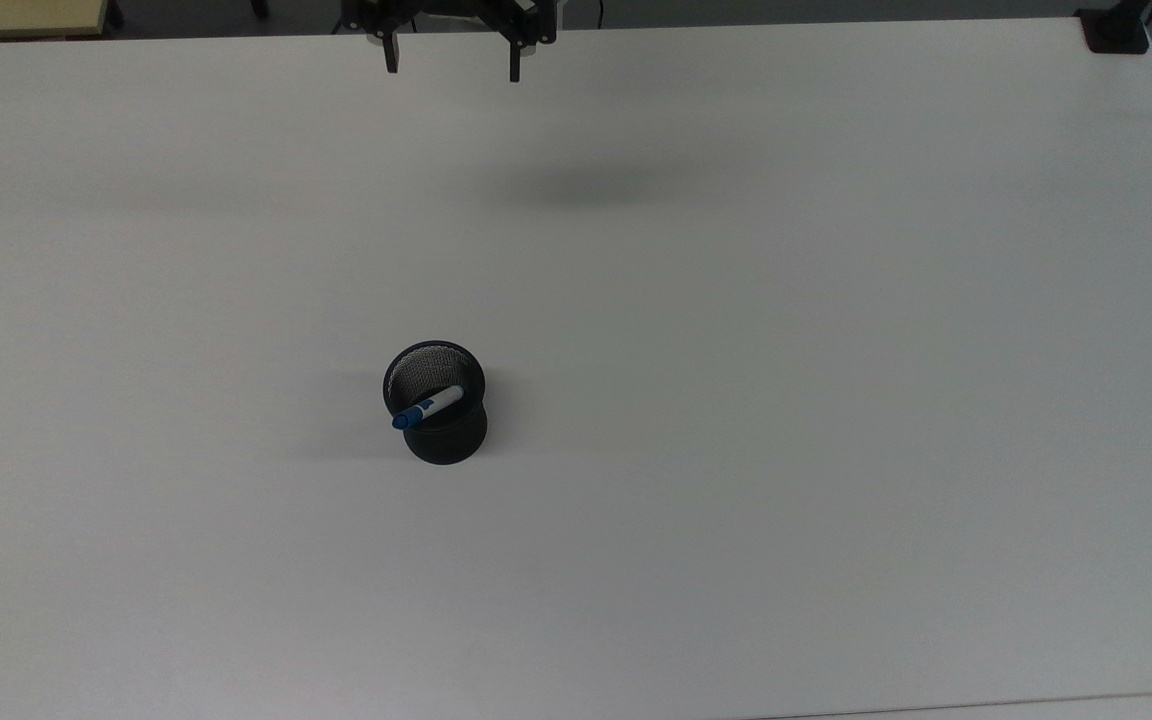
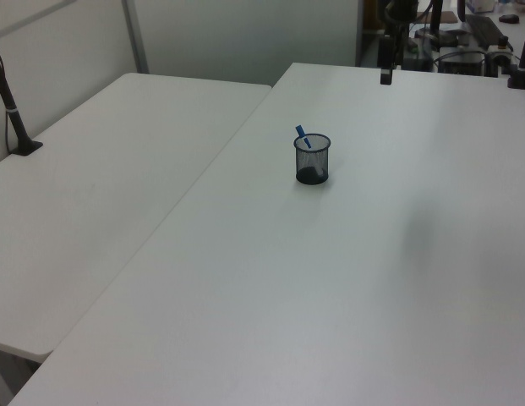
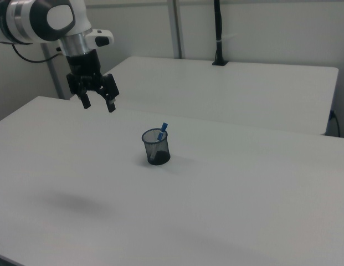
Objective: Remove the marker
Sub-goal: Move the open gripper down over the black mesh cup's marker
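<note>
At the top view's far edge, your gripper (image 1: 453, 58) hangs above the white table (image 1: 836, 400) with its fingers spread apart, holding nothing, and bare tabletop lies all around. The marker (image 1: 428, 407) sits well apart, nearer the camera, leaning in the black mesh cup (image 1: 446, 440), blue cap over the rim.
</note>
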You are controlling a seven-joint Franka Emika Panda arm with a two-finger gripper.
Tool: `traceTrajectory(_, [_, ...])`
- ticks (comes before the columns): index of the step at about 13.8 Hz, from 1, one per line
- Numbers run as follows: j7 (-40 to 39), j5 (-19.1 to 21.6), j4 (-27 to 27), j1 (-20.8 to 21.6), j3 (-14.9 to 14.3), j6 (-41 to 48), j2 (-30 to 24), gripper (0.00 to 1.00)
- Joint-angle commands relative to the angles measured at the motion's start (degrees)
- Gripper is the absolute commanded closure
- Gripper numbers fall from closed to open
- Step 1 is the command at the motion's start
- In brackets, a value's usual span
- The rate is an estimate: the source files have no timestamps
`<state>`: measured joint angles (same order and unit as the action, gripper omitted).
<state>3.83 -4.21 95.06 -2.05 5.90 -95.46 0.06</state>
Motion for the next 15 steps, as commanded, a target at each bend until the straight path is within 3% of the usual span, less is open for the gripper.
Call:
traceTrajectory(1, [-1.02, 0.52, 0.83, -0.24, 0.26, -0.42, -0.06, 0.00])
traceTrajectory(10, [-1.19, 0.51, 0.83, -0.24, 0.26, -0.52, 0.21, 0.00])
traceTrajectory(15, [-0.85, 0.34, -0.40, -1.02, 0.00, -6.21, 4.32, 0.00])
